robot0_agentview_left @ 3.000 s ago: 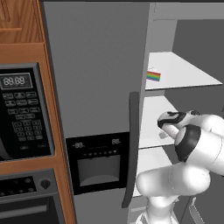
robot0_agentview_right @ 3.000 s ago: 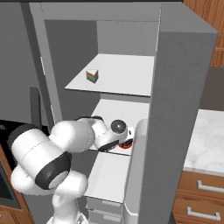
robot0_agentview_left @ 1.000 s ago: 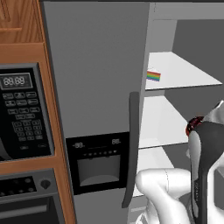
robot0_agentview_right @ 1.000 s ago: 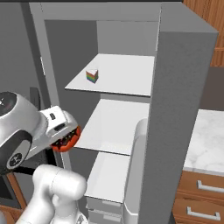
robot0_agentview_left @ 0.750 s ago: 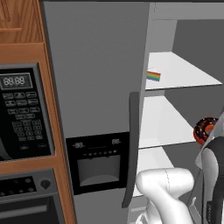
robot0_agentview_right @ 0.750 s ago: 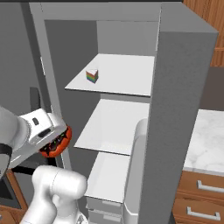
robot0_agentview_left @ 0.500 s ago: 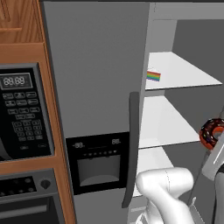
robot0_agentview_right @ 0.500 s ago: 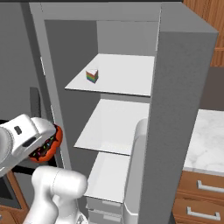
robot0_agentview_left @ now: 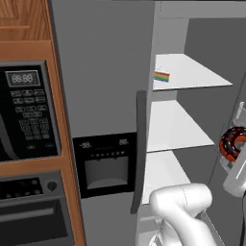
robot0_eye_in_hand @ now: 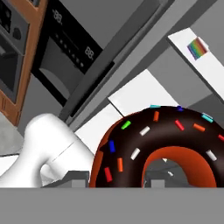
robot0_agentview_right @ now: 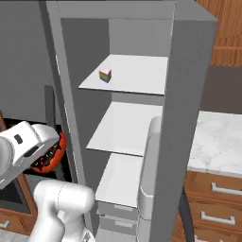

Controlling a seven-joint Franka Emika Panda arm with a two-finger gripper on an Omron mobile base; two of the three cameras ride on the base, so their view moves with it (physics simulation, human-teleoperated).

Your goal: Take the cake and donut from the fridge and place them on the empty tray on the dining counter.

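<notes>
**Reader:** Donut first, please. Where was it?

**Describer:** The donut (robot0_agentview_left: 232, 143), a chocolate-glazed ring with coloured sprinkles, was held up in the air outside the fridge (robot0_agentview_left: 101, 91), in front of its open compartment. The gripper (robot0_agentview_right: 47, 153) was clamped on it. In the hand view the donut (robot0_eye_in_hand: 162, 144) sat right up against the lens, sprinkles facing the camera.

**Reader:** And the cake?

**Describer:** The cake (robot0_agentview_right: 105, 75), a small rainbow-striped wedge, stood on the top shelf (robot0_agentview_right: 137, 75) inside the fridge, near that shelf's front left corner as seen from the right base view. From the left base view it (robot0_agentview_left: 162, 76) showed at the shelf's near edge, just past the closed door.

**Reader:** What else was around?

**Describer:** The middle shelf (robot0_agentview_right: 130, 127) and the one below it were bare white. The closed fridge door carried a long dark handle (robot0_agentview_left: 140, 149) and a black dispenser panel (robot0_agentview_left: 104, 163). A black microwave (robot0_agentview_left: 24, 113) sat in wood cabinetry to the left. A marble counter (robot0_agentview_right: 217, 142) over wooden drawers lay to the right of the fridge.
</notes>
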